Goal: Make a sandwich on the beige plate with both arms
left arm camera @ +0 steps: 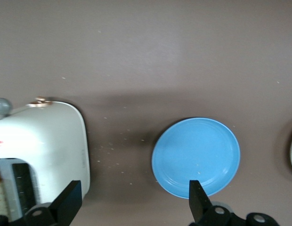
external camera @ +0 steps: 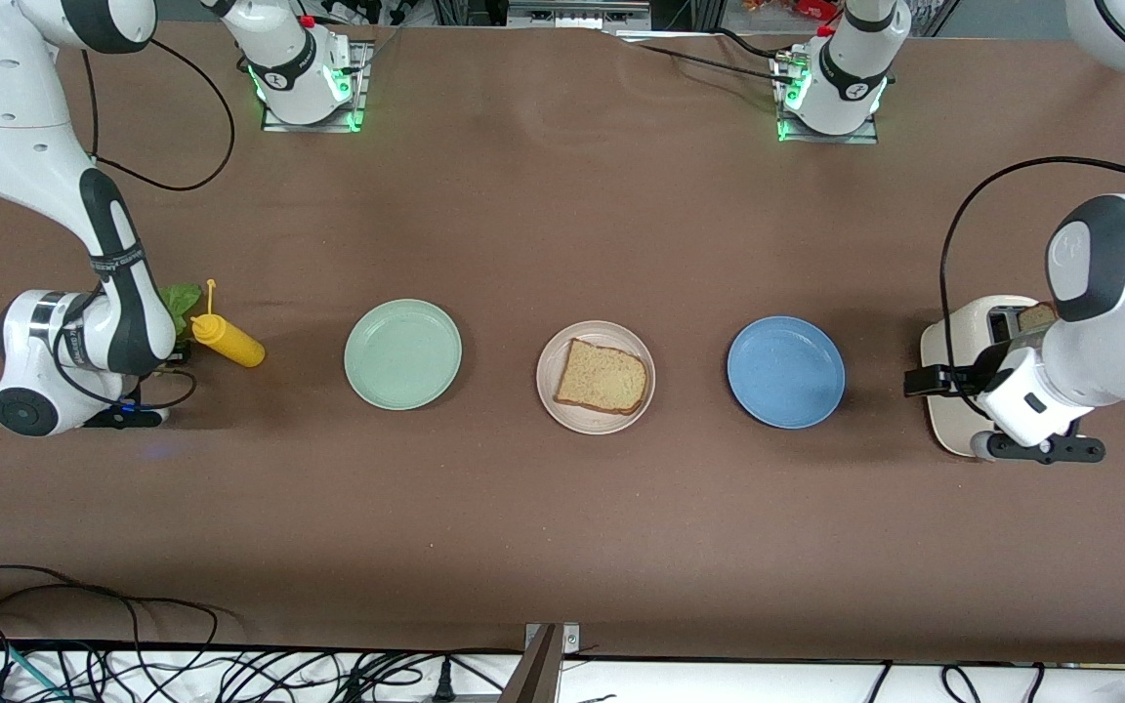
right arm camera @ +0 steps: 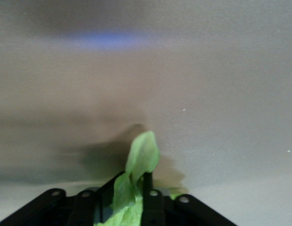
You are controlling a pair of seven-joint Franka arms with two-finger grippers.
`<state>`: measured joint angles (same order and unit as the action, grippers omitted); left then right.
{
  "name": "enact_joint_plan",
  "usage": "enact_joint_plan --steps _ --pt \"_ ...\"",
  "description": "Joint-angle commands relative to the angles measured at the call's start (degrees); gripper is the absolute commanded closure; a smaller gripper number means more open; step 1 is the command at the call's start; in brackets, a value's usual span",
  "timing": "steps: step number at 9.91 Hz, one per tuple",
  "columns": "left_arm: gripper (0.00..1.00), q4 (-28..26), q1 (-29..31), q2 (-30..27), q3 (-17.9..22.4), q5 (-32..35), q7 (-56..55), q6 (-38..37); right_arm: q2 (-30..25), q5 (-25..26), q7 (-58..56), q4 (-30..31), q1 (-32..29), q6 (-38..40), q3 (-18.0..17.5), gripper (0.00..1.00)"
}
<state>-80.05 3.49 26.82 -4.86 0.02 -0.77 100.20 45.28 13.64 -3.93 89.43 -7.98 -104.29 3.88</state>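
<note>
The beige plate (external camera: 549, 386) sits mid-table with one tan, brown-crusted bread slice (external camera: 602, 377) lying on it. Low at the right arm's end of the table, my right gripper (right arm camera: 132, 188) is shut on a ruffled green lettuce leaf (right arm camera: 141, 157). In the front view, part of that lettuce leaf (external camera: 180, 298) pokes out from under the arm. My left gripper (left arm camera: 135, 197) hangs open and holds nothing, over the gap between a white toaster (left arm camera: 47, 141) and a blue plate (left arm camera: 195, 155). A second bread slice (external camera: 1036, 315) stands in the toaster's slot.
A yellow mustard bottle (external camera: 228, 340) lies beside the right gripper. A mint-green plate (external camera: 402, 353) stands between it and the beige plate. The blue plate (external camera: 785, 371) lies between the beige plate and the toaster (external camera: 953, 342). Cables run along the table's near edge.
</note>
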Motion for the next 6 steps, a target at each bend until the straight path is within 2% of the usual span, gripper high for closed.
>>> enact_joint_plan --steps 1,3,6 --pt "0.0 3.05 1.87 0.25 -0.15 2.09 -0.02 -0.45 -0.1 -0.19 -0.64 0.48 -0.37 1.45 -0.63 1.0" --pt "0.0 3.06 2.05 0.17 -0.15 1.92 -0.02 -0.45 -2.02 -0.28 -0.81 -1.79 -0.19 4.69 -0.63 1.0" --pt "0.0 3.06 1.88 0.17 -0.24 1.74 -0.55 -0.53 -5.89 -1.15 -3.97 -9.77 -0.28 12.42 -0.63 1.0"
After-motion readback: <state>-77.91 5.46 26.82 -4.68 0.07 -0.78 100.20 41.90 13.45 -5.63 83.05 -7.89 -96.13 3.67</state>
